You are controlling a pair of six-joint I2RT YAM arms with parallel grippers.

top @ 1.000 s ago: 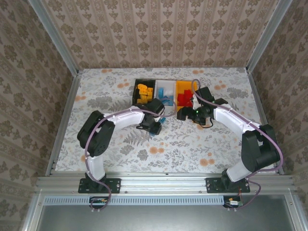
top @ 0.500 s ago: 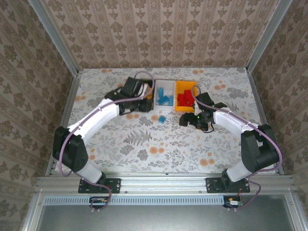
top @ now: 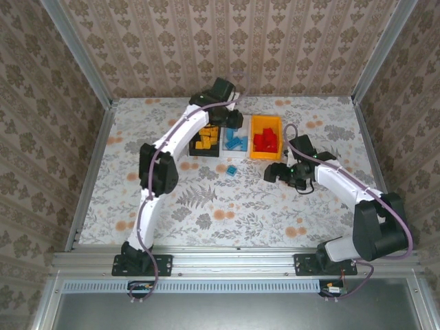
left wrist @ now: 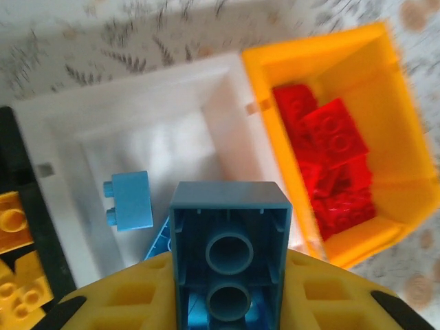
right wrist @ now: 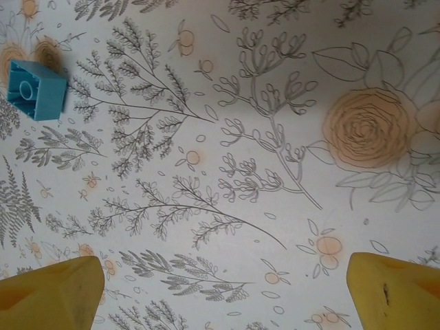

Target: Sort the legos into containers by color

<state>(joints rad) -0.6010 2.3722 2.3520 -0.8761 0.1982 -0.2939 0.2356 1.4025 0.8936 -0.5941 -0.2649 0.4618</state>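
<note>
Gripping a light blue lego (left wrist: 230, 234) in the left end effector (left wrist: 230, 313), clamped on its sides, with the hollow underside and its two round tubes turned toward the wrist camera. Hanging over the white bin (left wrist: 137, 89), with a second light blue lego (left wrist: 130, 201) lying on the floor of that bin. Flanked on one side by the black bin (left wrist: 14, 172) with orange-yellow legos (left wrist: 15, 265) inside, and on the other by the orange-yellow bin (left wrist: 357, 55) with a heap of red legos (left wrist: 330, 155). From above, all three bins touching side by side in a row toward the far side of the counter (top: 137, 137). Holding the right end effector (top: 273, 172) spread wide and empty over bare counter, just in front of the orange-yellow bin. Lying on the counter in front of the white bin, apart from the right fingers (right wrist: 48, 295): a loose light blue lego (top: 232, 170).
</note>
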